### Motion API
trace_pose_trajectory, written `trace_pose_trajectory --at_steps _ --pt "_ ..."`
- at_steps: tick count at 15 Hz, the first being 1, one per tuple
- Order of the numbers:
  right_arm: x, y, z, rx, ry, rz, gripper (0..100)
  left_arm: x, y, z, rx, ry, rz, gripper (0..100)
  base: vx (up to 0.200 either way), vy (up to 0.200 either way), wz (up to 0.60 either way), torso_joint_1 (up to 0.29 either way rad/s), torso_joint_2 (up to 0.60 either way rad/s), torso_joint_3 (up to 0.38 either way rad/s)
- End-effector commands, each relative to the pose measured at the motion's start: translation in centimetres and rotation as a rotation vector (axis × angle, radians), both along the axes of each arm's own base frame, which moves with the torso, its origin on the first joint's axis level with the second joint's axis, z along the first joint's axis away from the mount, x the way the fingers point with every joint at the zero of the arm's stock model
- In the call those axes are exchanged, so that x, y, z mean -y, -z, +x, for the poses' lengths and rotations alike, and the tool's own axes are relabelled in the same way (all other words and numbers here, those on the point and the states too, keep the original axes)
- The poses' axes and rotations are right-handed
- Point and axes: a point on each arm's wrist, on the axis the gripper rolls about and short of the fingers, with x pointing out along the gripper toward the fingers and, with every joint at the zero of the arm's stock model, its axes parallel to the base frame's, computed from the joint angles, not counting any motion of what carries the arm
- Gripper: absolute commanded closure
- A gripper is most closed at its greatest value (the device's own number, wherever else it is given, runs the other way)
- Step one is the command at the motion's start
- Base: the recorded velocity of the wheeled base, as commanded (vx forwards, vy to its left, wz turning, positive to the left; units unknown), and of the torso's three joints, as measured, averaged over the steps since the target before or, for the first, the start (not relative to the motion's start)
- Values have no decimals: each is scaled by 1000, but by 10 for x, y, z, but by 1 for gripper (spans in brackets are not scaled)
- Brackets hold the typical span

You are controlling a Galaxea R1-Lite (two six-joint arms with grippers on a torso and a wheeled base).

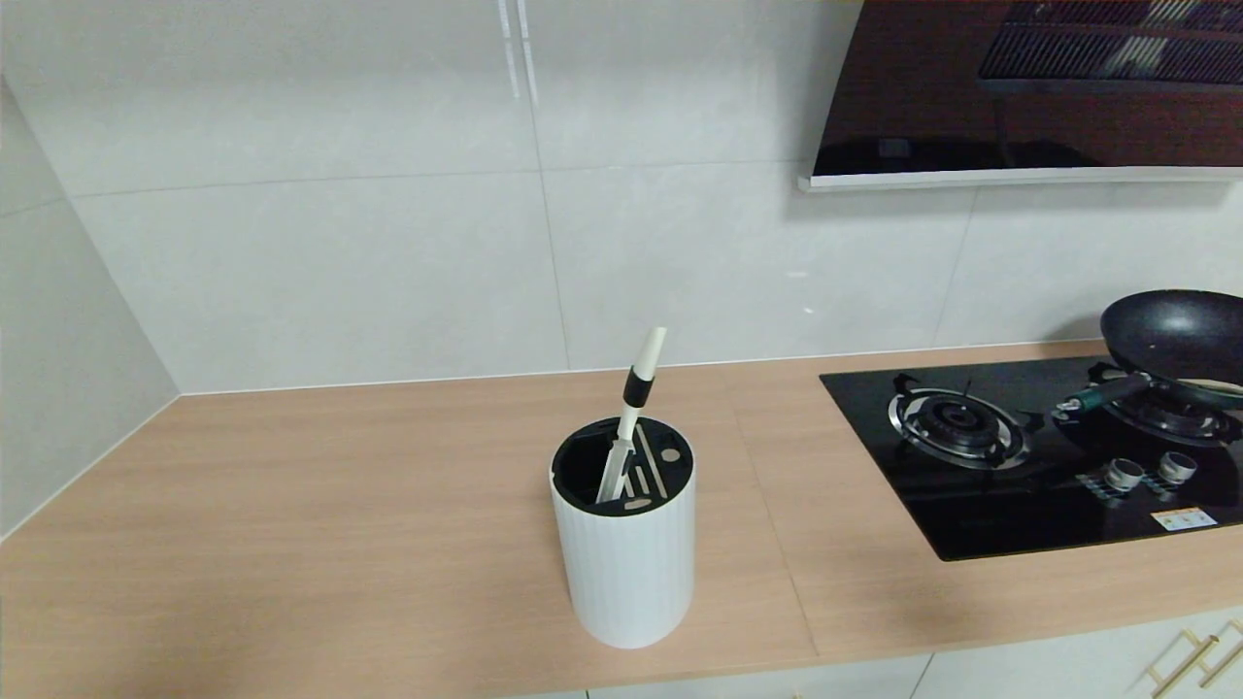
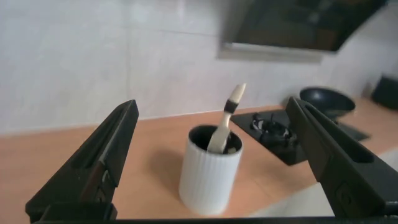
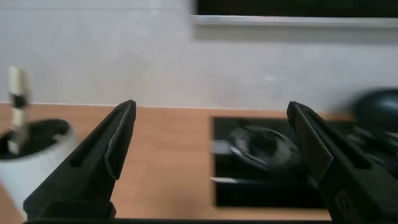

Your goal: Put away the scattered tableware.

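- On my head feed, the white ribbed cylindrical holder with a black slotted top (image 1: pixel 626 573) stands upright on the pale wood counter (image 1: pixel 291 505). It is near the counter's front edge and about midway along it.
- A slim knife with a white handle and black band (image 1: pixel 636 388) sits blade-down in the holder's top, its handle leaning toward the counter's back edge and right end.
- The left gripper (image 2: pixel 211 102) hangs off the counter's front edge and faces the holder (image 2: pixel 208 177) and knife (image 2: pixel 227 121). Its jaws are spread wide and empty.
- The right gripper (image 3: pixel 211 106) has its jaws just as wide and also empty, and it looks toward the black glass gas hob (image 3: pixel 267 162).
- The hob (image 1: pixel 1020 476) is set into the counter's right end, well apart from the holder. A black round-bottomed pan (image 1: pixel 1180 335) rests on its far-right burner (the handle points toward the holder's side).
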Motion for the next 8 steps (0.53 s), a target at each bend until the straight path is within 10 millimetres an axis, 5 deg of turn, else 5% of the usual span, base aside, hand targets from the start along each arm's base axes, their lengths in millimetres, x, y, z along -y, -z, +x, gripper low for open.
trace_pose_trajectory --at_steps 1,6,8 --pt "20 24 -79 131 127 21 0 -2 27 -29 88 -72 -31 0 0 0 0 0 0 0" --pt "14 55 -84 157 340 19 0 4 65 -36 117 -194 -2 0 0 0 0 0 0 0" --pt "12 86 -73 89 325 -5 0 3 86 -23 73 -315 105 0 0 0 0 0 0 0"
